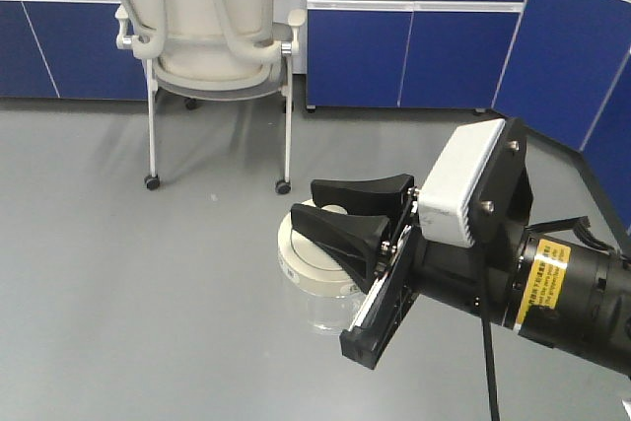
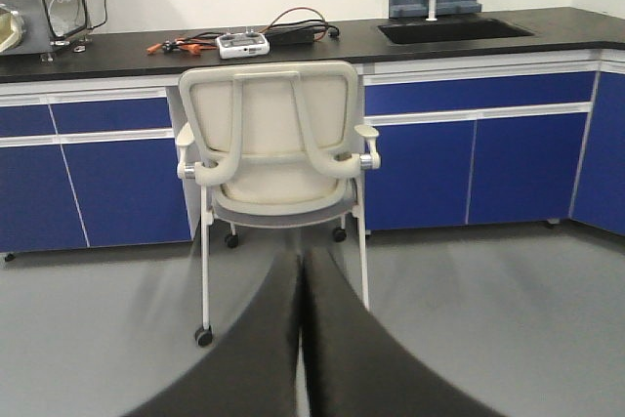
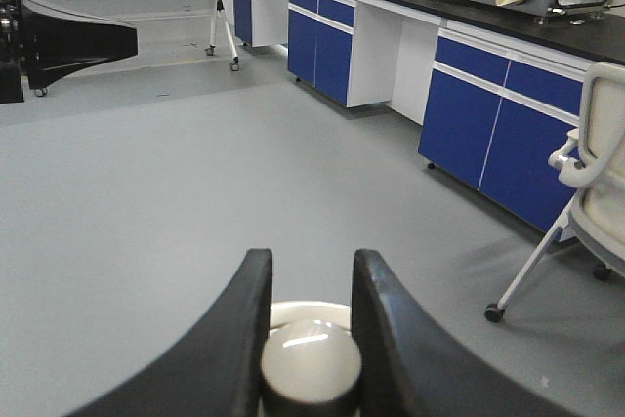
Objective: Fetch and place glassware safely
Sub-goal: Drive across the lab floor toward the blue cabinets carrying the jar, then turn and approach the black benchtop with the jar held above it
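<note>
Front view, left to right: white chair (image 1: pixel 212 36) at upper left, facing the blue cabinets (image 1: pixel 414 46) along the back. Right of the chair and nearer the camera, over grey floor (image 1: pixel 118 322), is the glass jar (image 1: pixel 323 315), clear body under a wide cream lid (image 1: pixel 299 258). The jar base is off the floor. The right gripper (image 1: pixel 314 206) sits on top of the lid and its arm runs off to the right of the chair, with a white camera housing (image 1: pixel 468 184) on the wrist.

Left wrist view: the chair (image 2: pixel 269 144) is dead ahead, back toward the camera. Black counter (image 2: pixel 117 46) behind it, sink (image 2: pixel 454 31) right of the chair. Left gripper (image 2: pixel 301 266) is low in frame below the chair, fingers pressed together with nothing between them.

Right wrist view: left gripper (image 3: pixel 78 41) is at far left, well apart from the chair (image 3: pixel 601 163) at the right edge. Between them, bottom centre, the right gripper (image 3: pixel 312 285) has a finger on each side of the lid's knob (image 3: pixel 311 363), clamped against it. Lid rim (image 3: pixel 308 312) shows just behind the knob.
</note>
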`<state>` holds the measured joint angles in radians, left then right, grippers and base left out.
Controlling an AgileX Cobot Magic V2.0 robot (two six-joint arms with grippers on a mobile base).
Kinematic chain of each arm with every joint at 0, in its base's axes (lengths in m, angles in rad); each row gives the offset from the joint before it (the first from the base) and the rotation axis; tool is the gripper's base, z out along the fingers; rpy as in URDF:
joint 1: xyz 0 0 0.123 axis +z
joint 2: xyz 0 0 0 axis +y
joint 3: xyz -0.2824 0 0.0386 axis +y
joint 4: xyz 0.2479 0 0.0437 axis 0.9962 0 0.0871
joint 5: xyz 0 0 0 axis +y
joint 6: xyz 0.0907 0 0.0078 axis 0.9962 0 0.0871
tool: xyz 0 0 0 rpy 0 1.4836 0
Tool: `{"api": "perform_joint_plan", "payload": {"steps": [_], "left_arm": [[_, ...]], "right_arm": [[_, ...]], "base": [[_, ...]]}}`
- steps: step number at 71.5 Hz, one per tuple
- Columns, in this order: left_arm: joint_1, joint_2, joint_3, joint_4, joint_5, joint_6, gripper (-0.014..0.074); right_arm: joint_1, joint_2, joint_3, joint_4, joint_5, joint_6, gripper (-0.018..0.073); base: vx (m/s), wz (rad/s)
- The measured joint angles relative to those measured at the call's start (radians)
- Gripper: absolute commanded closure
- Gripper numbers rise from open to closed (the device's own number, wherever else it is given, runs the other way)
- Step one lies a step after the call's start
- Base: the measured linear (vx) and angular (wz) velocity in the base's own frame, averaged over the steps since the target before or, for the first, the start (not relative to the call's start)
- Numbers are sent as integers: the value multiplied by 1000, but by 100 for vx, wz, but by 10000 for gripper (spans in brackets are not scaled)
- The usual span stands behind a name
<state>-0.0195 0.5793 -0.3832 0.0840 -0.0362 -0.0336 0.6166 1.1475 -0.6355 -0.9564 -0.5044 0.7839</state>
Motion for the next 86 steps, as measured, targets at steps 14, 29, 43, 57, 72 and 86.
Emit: {"api": "perform_joint_plan", "payload": {"steps": [14, 29, 43, 57, 72, 86], "left_arm": [[0, 0, 0, 0, 0, 0, 603], [0, 0, 0, 0, 0, 0, 603], [0, 0, 0, 0, 0, 0, 603], [0, 0, 0, 0, 0, 0, 603], [0, 0, 0, 0, 0, 0, 603], [0, 0, 0, 0, 0, 0, 603]], "right_arm": [[0, 0, 0, 0, 1, 0, 559], [0, 0, 0, 0, 1, 0, 559], [0, 0, 0, 0, 1, 0, 559], [0, 0, 0, 0, 3, 0, 559], [0, 0, 0, 0, 3, 0, 559], [0, 0, 0, 0, 4, 0, 559]], "base": [[57, 4], [47, -13], [38, -38], [32, -64], [27, -84], [24, -92]]}}
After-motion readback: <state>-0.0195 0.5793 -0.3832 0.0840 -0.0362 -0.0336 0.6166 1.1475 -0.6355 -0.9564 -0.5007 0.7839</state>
